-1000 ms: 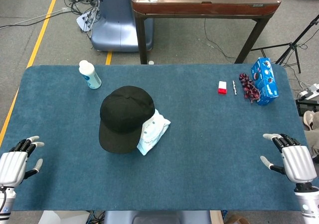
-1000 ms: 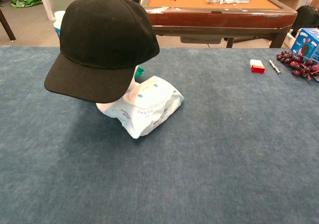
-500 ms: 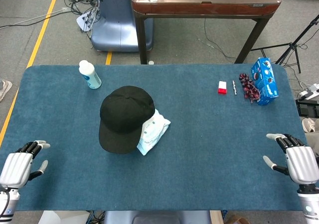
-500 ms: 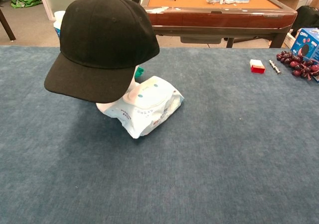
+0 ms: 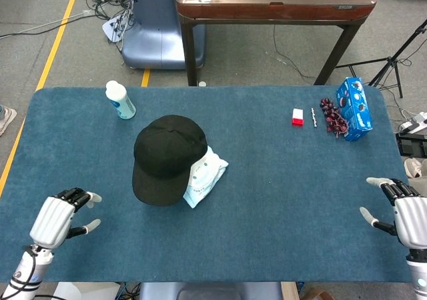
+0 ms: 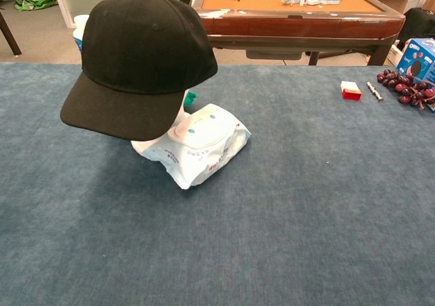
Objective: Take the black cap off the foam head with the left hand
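Note:
The black cap (image 5: pixel 167 157) (image 6: pixel 141 58) sits on the foam head, whose white base (image 6: pixel 146 145) shows just under the brim in the chest view. The brim points toward the table's front left. My left hand (image 5: pixel 59 219) hovers over the front left corner of the blue table, well short of the cap, fingers loosely spread and holding nothing. My right hand (image 5: pixel 407 213) is at the front right edge, also spread and holding nothing. Neither hand shows in the chest view.
A white wipes pack (image 5: pixel 203 177) (image 6: pixel 200 143) leans against the head's right side. A white bottle (image 5: pixel 120 100) stands at the back left. At the back right are a red-and-white block (image 5: pixel 297 117), dark grapes (image 5: pixel 333 115) and a blue cookie box (image 5: pixel 354 108).
My left hand has moved right and inward over the table toward the cap. My right hand has drifted right and slightly back toward the edge. The cap has not moved.

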`<control>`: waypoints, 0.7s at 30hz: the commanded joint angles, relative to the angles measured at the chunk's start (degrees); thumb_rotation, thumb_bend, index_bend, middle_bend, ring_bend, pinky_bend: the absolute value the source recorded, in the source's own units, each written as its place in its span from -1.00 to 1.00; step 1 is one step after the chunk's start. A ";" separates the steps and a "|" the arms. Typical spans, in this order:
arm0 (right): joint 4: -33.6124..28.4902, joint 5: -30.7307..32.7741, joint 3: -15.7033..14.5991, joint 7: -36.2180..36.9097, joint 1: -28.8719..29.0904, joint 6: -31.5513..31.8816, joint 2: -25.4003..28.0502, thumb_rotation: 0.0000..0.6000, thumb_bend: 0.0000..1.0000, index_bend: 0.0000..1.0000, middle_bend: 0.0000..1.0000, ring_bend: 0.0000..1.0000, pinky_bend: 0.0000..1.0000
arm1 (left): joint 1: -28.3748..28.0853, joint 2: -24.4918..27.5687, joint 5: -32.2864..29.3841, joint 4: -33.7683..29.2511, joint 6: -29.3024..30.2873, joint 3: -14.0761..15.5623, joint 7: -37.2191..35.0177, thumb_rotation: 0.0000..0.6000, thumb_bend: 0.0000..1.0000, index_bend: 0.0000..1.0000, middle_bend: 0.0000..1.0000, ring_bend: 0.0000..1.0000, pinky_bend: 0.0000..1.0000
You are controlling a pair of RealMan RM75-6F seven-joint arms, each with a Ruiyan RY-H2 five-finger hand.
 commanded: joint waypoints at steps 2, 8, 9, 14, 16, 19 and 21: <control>0.21 0.16 0.23 1.29 -0.33 0.55 0.45 1.00 -0.57 -0.36 -0.24 -0.39 -0.17 | -2.90 -2.43 0.45 1.27 -3.61 -0.16 0.14 1.00 -0.99 -0.07 0.20 -0.11 0.13; 0.50 0.34 0.51 3.14 -0.80 1.30 0.99 1.00 -0.57 -0.36 -0.24 -0.39 -0.17 | -5.97 -6.13 0.24 3.76 -6.38 -1.19 2.54 1.00 -1.00 -0.08 0.20 -0.11 0.13; 0.55 0.33 0.54 3.34 -0.85 1.40 1.04 1.00 -0.57 -0.36 -0.24 -0.39 -0.17 | -6.29 -6.74 0.14 4.19 -6.45 -1.45 2.95 1.00 -1.00 -0.08 0.20 -0.11 0.13; 0.78 0.17 0.59 4.25 -1.14 1.89 1.22 1.00 -0.57 -0.36 -0.24 -0.39 -0.17 | -7.44 -9.78 -0.58 5.97 -5.81 -2.75 5.10 1.00 -1.00 -0.11 0.20 -0.11 0.13; 0.88 0.14 0.61 4.45 -1.21 1.98 1.25 1.00 -0.57 -0.36 -0.24 -0.39 -0.17 | -7.72 -10.56 -0.94 6.16 -5.57 -2.98 5.22 1.00 -1.00 -0.11 0.20 -0.11 0.13; 0.94 0.08 0.64 4.55 -1.24 2.03 1.25 1.00 -0.57 -0.36 -0.24 -0.39 -0.17 | -8.04 -11.30 -1.29 6.30 -5.26 -3.17 5.19 1.00 -1.00 -0.11 0.21 -0.11 0.13; 0.96 0.05 0.65 4.57 -1.26 2.04 1.22 1.00 -0.57 -0.36 -0.24 -0.39 -0.17 | -8.37 -11.78 -1.43 6.31 -5.00 -3.36 5.01 1.00 -1.00 -0.11 0.21 -0.10 0.13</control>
